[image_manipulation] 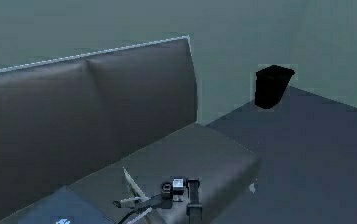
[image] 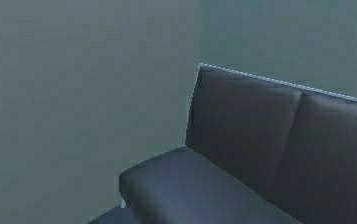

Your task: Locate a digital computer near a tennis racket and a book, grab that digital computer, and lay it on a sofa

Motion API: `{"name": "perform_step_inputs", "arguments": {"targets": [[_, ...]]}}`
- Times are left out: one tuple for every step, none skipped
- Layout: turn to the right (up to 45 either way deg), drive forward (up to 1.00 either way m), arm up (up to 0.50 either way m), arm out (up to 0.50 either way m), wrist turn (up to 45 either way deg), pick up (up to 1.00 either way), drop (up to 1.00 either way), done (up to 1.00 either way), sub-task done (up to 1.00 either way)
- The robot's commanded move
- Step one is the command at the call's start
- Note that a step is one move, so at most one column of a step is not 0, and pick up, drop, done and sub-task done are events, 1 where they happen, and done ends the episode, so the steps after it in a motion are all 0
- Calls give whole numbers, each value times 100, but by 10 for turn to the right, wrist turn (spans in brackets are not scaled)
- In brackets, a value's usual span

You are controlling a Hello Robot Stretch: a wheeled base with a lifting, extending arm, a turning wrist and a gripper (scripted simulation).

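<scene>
1. Nearest the camera in the arm side view, the dark square arm (image_manipulation: pixel 193 208) rises from the bottom edge, with one small white square (image_manipulation: pixel 176 185) bearing black marks at its far end.
2. Left of that square sits the gripper (image_manipulation: pixel 123 188), a dark body with two thin fingers (image_manipulation: pixel 134 182) that reach out to the view's left.
3. The grey seat of the sofa (image_manipulation: pixel 86 110) lies under and behind the gripper, and a thin, slanted, light-edged panel stands at the gripper, in front of the seat. Whether the gripper holds anything cannot be told, nor can the spread of its fingers.
4. Farther left of the gripper, at the bottom edge, a pale blue-white patch (image_manipulation: pixel 62 218) shows on a larger blue object that lies on the same seat, well apart from the fingertips. It is too small to say whether it is the digital computer.
5. Beyond the gripper, the sofa's backrest stands upright with a light line along its top edge, against a grey-green wall (image_manipulation: pixel 86 30).
6. Up and to the right of the gripper, past the sofa's end, a black bin (image_manipulation: pixel 274 85) stands on the dark floor (image_manipulation: pixel 306 150) near the wall, well apart from the arm.
7. Ahead of the robot, the forward view shows a dark sofa (image: pixel 256 120) with a two-part backrest and a rounded seat edge, set against a plain grey-green wall (image: pixel 86 90).
</scene>
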Motion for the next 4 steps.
{"name": "perform_step_inputs", "arguments": {"targets": [[0, 0, -32, 0, 0, 0, 0, 0, 0], [0, 0, 0, 0, 0, 0, 100, 0, 0], [0, 0, 10, 0, 0, 0, 0, 0, 0], [0, 0, 0, -8, 0, 0, 0, 0, 0]]}}
